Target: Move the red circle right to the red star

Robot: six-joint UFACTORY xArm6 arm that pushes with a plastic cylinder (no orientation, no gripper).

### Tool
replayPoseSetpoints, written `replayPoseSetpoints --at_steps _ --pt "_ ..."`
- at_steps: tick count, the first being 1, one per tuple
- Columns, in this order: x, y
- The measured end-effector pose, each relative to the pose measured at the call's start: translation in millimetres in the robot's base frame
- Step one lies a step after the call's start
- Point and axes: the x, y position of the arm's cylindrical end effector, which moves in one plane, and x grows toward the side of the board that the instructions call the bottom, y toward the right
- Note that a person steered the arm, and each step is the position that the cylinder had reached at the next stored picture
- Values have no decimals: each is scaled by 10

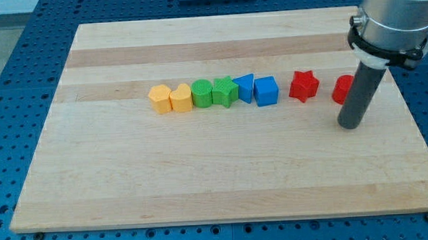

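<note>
The red star (304, 86) lies on the wooden board at the view's right of a row of blocks. The red circle (341, 90) lies further to the view's right, partly hidden behind my rod. My tip (349, 125) rests on the board just below and slightly right of the red circle, close to it. A gap of bare board separates the red circle from the red star.
A row runs from the view's left: yellow hexagon (159, 99), yellow heart-like block (180, 98), green circle (202, 94), green star (224, 91), blue triangle (244, 87), blue cube (266, 91). The board's right edge (416, 118) is near my rod.
</note>
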Motion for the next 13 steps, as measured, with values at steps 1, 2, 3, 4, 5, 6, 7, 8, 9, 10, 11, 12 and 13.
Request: replayPoseSetpoints --at_steps 1,2,3,4,5,6,7,8,9,10,11,12,13 --pt "-194 49" --pt "-118 224" --pt "-156 511" --pt "-342 694" --pt "-638 695" --pt "-779 598" --pt "-820 480" --pt "-821 336" --pt "-821 202" --pt "-821 61" --pt "-821 -81" --pt "-821 -228" --pt "-822 -338"
